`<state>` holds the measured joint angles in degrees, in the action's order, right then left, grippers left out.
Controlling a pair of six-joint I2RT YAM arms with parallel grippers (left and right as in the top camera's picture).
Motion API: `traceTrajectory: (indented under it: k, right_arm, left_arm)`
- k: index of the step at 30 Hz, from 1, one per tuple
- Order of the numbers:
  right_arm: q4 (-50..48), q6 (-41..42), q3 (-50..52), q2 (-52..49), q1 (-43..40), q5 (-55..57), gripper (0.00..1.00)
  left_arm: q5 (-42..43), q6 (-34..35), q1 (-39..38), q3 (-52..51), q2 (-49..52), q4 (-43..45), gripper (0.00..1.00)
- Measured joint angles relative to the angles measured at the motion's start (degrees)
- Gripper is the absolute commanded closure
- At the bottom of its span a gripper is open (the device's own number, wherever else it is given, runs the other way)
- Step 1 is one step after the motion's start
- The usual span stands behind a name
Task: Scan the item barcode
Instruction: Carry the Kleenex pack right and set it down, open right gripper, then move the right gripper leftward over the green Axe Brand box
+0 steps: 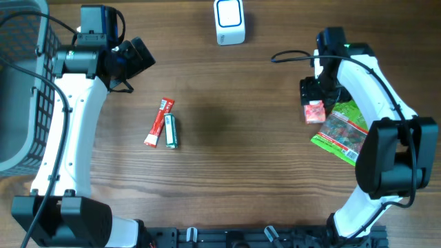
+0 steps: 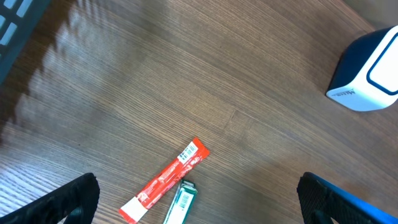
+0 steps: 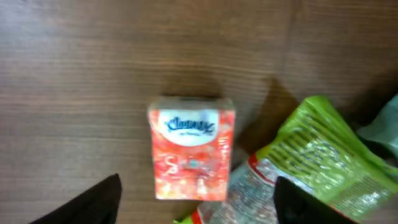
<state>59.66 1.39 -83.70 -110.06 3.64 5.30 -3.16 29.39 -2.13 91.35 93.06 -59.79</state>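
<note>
Evidently the tissue pack (image 3: 191,146) lies loose on the desk (image 3: 74,74) at right, between the spread fingers of the right end effector (image 3: 198,186), well apart from the far scanner (image 1: 229,22); scanning looks either finished or unstarted.

Checkout-style bench (image 1: 227,172): scanner (image 1: 229,22), basket (image 1: 41,96)
</note>
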Motion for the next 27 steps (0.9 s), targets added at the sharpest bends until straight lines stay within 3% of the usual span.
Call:
traceTrajectory:
  k: [1,2,3,4,10,16,23,27]
  right_arm:
    - [-1.0,0.0,0.0,0.0,-0.1,-2.1,0.41]
    - [-2.0,0.0,0.0,0.0,-0.1,-5.4,0.68]
    - [-2.5,-0.2,0.0,0.0,0.0,-8.6,0.79]
    - [-2.9,0.0,0.0,0.0,0.0,-11.6,0.83]
    - [-5.1,0.1,1.7,0.0,1.3,-17.3,0.75]
    - [-13.3,0.8,9.1,0.0,1.5,-16.1,0.74]
    - [-15.4,7.8,11.6,0.0,1.5,-5.1,0.73]
    - [-17.7,8.7,11.6,0.0,1.5,-15.3,0.64]
  left_arm:
    - [0.0,0.0,0.0,0.0,0.0,0.0,0.0]
    - [0.0,0.0,0.0,0.0,0.0,0.0,0.0]
    - [0.0,0.0,0.0,0.0,0.0,0.0,0.0]
    - [0.0,0.0,0.0,0.0,0.0,0.0,0.0]
    - [0.0,0.0,0.0,0.0,0.0,0.0,0.0]
    - [0.0,0.0,0.0,0.0,0.0,0.0,0.0]
    - [0.0,0.0,0.0,0.0,0.0,0.0,0.0]
    - [0.0,0.0,0.0,0.0,0.0,0.0,0.0]
